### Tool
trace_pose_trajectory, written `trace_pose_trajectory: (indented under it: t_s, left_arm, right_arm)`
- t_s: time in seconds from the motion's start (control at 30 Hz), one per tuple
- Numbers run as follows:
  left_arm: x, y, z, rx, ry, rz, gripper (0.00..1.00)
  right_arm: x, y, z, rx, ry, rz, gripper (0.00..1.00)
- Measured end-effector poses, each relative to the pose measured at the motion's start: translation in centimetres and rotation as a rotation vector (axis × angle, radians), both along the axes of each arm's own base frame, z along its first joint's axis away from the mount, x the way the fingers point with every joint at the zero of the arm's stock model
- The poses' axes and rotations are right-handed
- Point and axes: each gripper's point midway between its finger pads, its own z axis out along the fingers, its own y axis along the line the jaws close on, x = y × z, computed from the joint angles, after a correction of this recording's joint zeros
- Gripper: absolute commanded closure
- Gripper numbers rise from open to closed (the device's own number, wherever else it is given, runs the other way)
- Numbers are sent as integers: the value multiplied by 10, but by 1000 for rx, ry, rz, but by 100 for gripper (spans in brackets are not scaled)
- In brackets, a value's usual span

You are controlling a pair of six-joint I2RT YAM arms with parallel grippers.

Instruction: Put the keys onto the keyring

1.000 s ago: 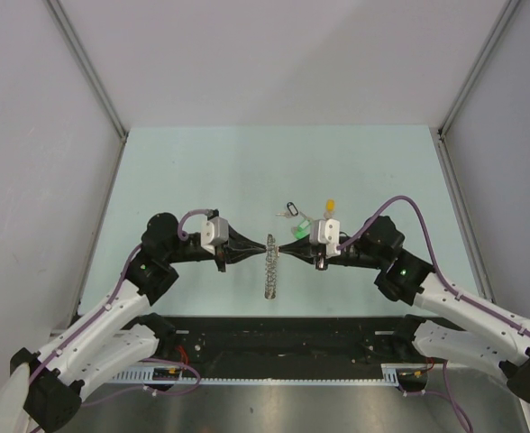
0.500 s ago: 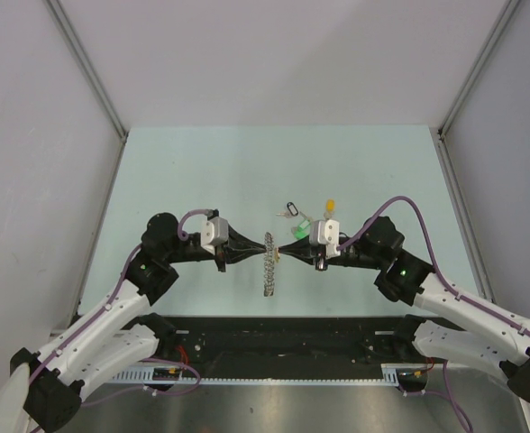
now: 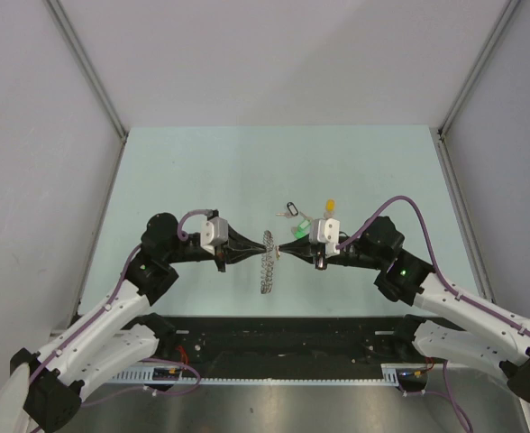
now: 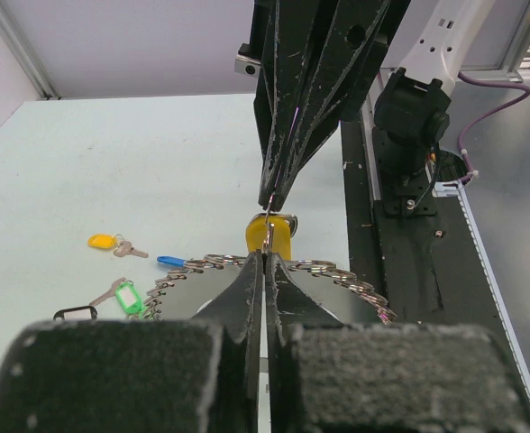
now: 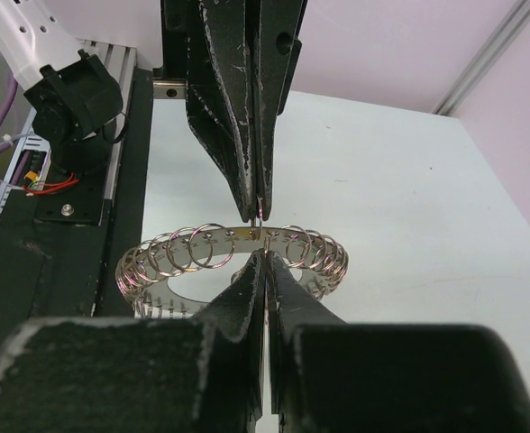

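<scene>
Top external view is showing the keyring (image 3: 266, 262) nearly edge-on, sitting between the tips of the two arms near the middle of the table (image 3: 202, 171). Its coiled rim is showing clearly in both wrist views, as a row of small wire loops around a wide open centre.

The left gripper (image 3: 259, 245) is reaching in from the left with its jaws pressed together, pinching the ring's rim. The right gripper (image 3: 280, 250) is reaching in from the opposite side, its jaws also squeezed together. In the left wrist view it is gripping a yellow-headed key (image 4: 269, 236) by the metal end, so the head is hanging right at the rim, touching it or just beside it. The two sets of fingertips are nearly meeting across the rim.

The other keys are lying loose on the table just beyond the right gripper: a black-headed key (image 3: 291, 209), a green-headed key (image 3: 303, 219), a blue-headed key (image 4: 170, 262) and an orange-yellow key (image 3: 330, 205).
</scene>
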Motion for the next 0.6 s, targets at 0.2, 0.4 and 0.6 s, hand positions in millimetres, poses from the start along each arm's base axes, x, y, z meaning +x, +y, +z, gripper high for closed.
trace_pose_trajectory:
  t_s: [0.2,0.4,0.6]
  left_arm:
    - [0,0,1,-3,-3,-1,100]
    - [-1,0,2,-4,-6,-5,100]
    - [-1,0,2,-5,-6,-6,100]
  right_arm:
    - [-1,0,-1,-1,1,4,100]
    - [-1,1,-1,-2,2,10,100]
    - [-2,1,-3,-6,6,13,100]
